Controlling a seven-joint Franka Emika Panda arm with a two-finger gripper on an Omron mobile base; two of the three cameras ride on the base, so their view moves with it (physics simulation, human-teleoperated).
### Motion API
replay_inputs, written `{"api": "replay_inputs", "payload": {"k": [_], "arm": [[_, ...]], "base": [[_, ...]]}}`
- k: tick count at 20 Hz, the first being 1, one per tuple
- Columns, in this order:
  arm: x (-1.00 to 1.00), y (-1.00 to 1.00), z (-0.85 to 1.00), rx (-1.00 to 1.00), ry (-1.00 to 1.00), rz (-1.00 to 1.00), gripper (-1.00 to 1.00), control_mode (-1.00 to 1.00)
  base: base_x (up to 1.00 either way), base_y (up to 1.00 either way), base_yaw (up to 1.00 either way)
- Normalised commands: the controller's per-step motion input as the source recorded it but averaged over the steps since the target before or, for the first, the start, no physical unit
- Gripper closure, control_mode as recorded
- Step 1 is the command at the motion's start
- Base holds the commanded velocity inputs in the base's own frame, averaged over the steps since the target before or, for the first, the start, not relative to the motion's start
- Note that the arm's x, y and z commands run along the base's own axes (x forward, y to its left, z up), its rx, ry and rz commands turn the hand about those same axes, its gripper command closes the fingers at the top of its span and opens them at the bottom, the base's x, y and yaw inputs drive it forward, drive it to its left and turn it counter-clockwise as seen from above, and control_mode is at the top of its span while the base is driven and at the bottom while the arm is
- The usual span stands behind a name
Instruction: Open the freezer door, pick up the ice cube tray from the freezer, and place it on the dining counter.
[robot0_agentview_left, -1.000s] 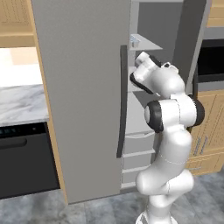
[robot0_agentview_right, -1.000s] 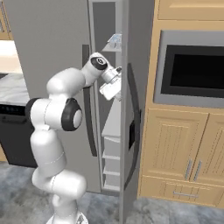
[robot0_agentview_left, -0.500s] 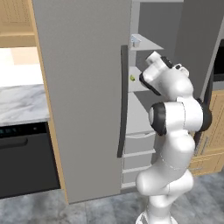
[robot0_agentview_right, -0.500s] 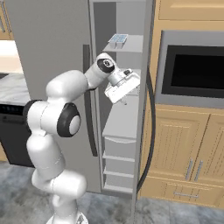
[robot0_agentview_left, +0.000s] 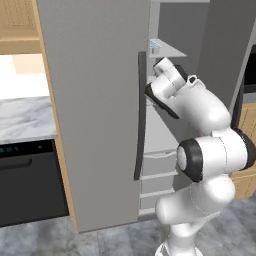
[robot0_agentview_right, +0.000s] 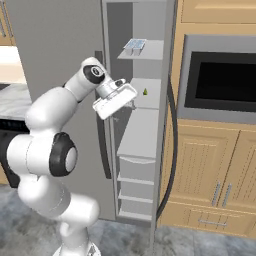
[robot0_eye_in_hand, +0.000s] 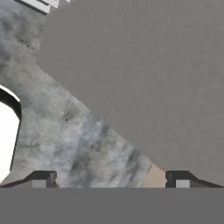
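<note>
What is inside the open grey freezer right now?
The tall grey freezer holds a pale blue-grey ice cube tray on its top shelf, a small dark-and-yellow item on the next, and closed grey drawers hiding their contents.

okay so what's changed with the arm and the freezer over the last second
The freezer door has swung further open, so more of the freezer shelves and drawers show. The gripper has drawn back from the door edge and now hangs open in front of the middle shelf, holding nothing. The ice cube tray stays on the upper shelf, untouched, and the base has not moved.
</note>
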Motion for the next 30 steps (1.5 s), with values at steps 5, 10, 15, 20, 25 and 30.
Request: {"api": "replay_inputs", "payload": {"k": [5,10,15,20,25,30], "arm": [[-0.33,0.81,0.16,0.19,-0.15,0.01,-1.0,-1.0],[-0.3,0.23,0.01,0.32,-0.2,0.0,-1.0,-1.0],[0.01,0.36,-0.02,0.2,-0.07,-0.07,-1.0,-1.0],[0.18,0.36,0.0,0.16,-0.05,0.0,-1.0,-1.0],[0.08,0.07,0.0,0.02,-0.01,0.0,-1.0,1.0],[0.0,0.0,0.0,0.0,0.0,0.0,-1.0,1.0]], "base": [[0.0,0.0,0.0],[0.0,0.0,0.0],[0.0,0.0,0.0],[0.0,0.0,0.0],[0.32,0.26,0.0],[0.2,0.19,0.0]]}}
